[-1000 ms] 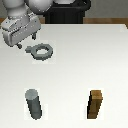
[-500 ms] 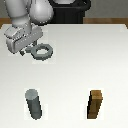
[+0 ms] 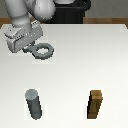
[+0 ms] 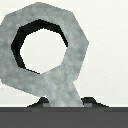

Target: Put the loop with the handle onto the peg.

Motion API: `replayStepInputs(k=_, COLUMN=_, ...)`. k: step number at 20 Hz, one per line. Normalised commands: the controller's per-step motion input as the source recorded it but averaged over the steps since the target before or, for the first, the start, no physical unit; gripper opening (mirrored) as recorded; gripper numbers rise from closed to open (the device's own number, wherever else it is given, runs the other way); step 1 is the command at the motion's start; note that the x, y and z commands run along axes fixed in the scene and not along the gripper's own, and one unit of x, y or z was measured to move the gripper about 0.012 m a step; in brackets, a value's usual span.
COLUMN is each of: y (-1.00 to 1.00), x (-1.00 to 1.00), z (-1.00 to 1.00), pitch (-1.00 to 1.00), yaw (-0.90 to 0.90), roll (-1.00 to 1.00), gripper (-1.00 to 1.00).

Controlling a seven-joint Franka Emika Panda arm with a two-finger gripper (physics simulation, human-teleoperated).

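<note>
A: Closing in on the pickup, by my reading. Gripper (image 3: 31,49) sits low at the exterior view's left, right at the handle end of the loop with the handle (image 3: 43,50). Ring lies flat on the white table (image 3: 75,75), hole showing clear.

B: Claw state?

A: Cannot tell. In the wrist view the handle (image 4: 67,90) runs down to the dark gripper body, and two small dark nubs flank its base. Whether they pinch it or just straddle it is not resolvable.

B: The peg?

A: The peg (image 3: 34,104) stands upright near the front edge, well apart from the ring, roughly in line below it in the exterior view. A brown wooden block (image 3: 96,104) stands off toward the exterior view's right; not the target.

B: Step in hand, then?

A: Grasping the handle, I judge; nothing lifted yet. Next move calls for a firm hold on the tab, a lift clear of the table, a carry over the peg, hole centred, then a straight descent. Fit looks snug, so alignment matters.
</note>
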Motion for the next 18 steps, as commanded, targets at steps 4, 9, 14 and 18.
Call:
replayStepInputs(k=4, y=0.00, x=0.00, z=0.25, pitch=0.00, yaw=0.00, roll=0.00, gripper=-1.00)
replayStepInputs(k=9, y=0.00, x=0.00, z=0.80, pitch=0.00, yaw=0.00, roll=0.00, gripper=-1.00)
replayStepInputs(k=14, y=0.00, x=0.00, z=1.00, pitch=0.00, yaw=0.00, roll=0.00, gripper=-1.00)
replayStepInputs(k=18, y=0.00, x=0.50, z=0.25, pitch=0.00, yaw=0.00, roll=0.00, gripper=-1.00)
